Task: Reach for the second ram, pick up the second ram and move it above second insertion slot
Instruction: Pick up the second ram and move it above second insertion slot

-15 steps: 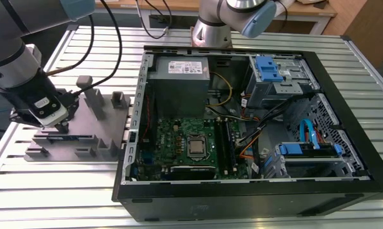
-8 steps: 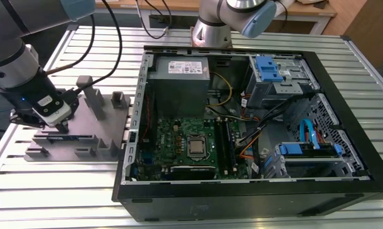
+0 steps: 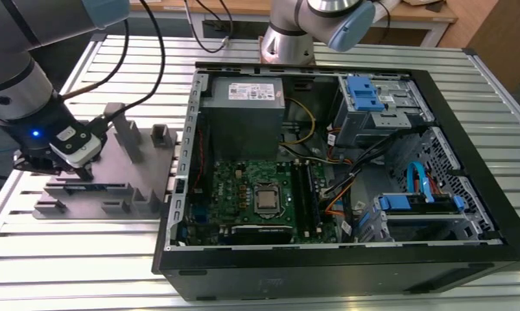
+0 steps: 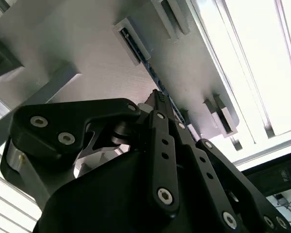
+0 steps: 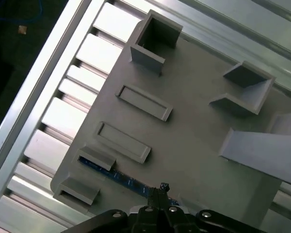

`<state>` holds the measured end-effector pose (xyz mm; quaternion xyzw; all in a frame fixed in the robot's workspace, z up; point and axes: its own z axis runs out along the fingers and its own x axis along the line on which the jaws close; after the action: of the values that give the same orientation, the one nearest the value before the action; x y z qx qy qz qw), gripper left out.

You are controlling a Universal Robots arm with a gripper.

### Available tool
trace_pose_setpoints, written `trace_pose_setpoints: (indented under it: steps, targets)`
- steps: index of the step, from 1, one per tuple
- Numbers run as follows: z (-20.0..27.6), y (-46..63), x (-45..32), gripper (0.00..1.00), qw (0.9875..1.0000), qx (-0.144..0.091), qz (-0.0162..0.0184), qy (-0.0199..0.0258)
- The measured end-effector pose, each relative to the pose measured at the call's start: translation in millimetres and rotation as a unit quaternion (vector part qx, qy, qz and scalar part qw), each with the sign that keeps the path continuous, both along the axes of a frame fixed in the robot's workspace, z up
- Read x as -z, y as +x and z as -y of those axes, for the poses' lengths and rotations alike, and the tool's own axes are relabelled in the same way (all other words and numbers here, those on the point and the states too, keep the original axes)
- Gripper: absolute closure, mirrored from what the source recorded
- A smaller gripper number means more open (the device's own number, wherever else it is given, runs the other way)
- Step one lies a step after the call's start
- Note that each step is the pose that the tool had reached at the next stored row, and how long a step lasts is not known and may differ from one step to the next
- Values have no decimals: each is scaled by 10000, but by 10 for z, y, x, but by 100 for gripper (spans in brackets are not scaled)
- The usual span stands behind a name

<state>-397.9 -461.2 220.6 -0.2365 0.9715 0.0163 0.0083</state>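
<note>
Over the grey fixture point(image 5: 194, 141), beside the open computer case point(image 3: 329, 272): gripper point(image 3: 80, 173) down on the second ram point(image 3: 96, 187).

Both wrist views show the gripper's tips drawn together at the thin stick's upper edge (with nothing held between them). The stick stands on edge in the fixture's end holders point(image 5: 94, 158), which keep it upright for a grasp from above, and it is not yet lifted out. Empty recesses point(image 5: 144, 103) and upright blocks point(image 3: 126, 139) stand apart from the gripper. Toward the exterior view's right, the case's side wall point(image 3: 184, 162) stands between the stick and the motherboard point(image 3: 251, 184). Loose cables point(image 3: 347, 175) crowd the long memory slots point(image 3: 308, 188) beside the processor socket point(image 3: 267, 197).
</note>
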Motion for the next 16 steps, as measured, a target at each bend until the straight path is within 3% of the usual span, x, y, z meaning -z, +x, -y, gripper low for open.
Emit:
trace_pose_setpoints:
  steps: [8, 16]
  targets:
    - [0, 0, 0, 89, 9988, -498, 0, 0]
    - [0, 0, 0, 89, 9951, -992, 0, 0]
